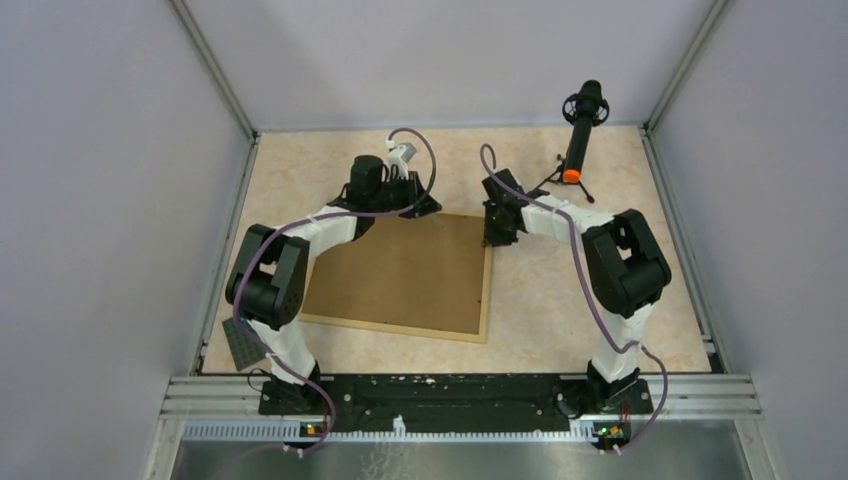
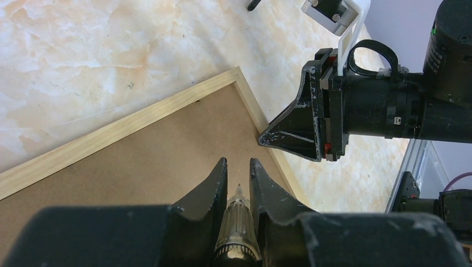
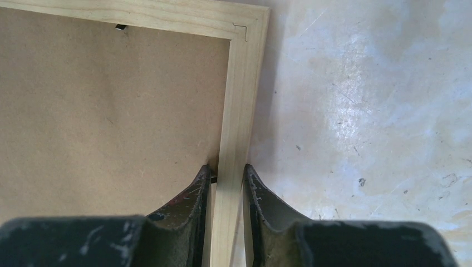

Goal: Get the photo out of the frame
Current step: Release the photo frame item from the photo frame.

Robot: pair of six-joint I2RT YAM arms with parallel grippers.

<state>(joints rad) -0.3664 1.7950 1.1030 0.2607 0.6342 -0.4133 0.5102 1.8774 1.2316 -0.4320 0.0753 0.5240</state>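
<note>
Black two-finger right gripper (image 3: 227, 167) pinching side rail of large thin light-wood rectangular frame (image 3: 239, 83).

Note frame lying flat, brown fibreboard back (image 3: 111, 111) upward, on beige marble-pattern table (image 1: 560, 300), between both arms. Note right fingers astride right rail near far corner, closed against both its faces. Find left gripper (image 2: 238, 161) over fibreboard near same corner, clamped on slim metal-tipped tool (image 2: 238, 222); tip contact not discernible. Find dark grey studded baseplate (image 1: 243, 345) beside left arm, black orange-banded microphone (image 1: 580, 135) far right.
</note>
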